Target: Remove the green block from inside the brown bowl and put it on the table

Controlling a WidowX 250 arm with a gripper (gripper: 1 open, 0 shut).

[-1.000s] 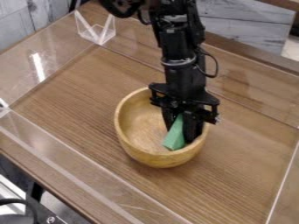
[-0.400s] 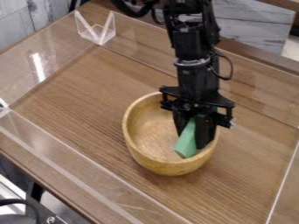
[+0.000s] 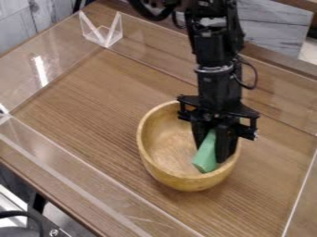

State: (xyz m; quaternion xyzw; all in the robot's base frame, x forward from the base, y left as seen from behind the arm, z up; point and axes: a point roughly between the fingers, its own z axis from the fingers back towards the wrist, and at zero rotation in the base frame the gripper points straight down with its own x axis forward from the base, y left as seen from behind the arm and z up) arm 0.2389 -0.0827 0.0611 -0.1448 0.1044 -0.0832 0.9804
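This looks like a robotics lab, or a workbench set up as one. A jointed black robot arm (image 3: 213,46) comes in at twelve o'clock, its wiring exposed along the links. Under it is a brown wood-grain tabletop (image 3: 74,106), edged with low clear acrylic walls (image 3: 74,185), the sort of fitting a test rig has. Black cables (image 3: 31,218) loop at about eight o'clock, off the table's edge. Grey-white wood-look planks (image 3: 275,30) show beyond the table at one o'clock, and similar ones at eleven. A clear angular plastic piece (image 3: 102,30) stands near eleven o'clock. The wooden bowl (image 3: 168,167) is the one homely, kitchen-like item.
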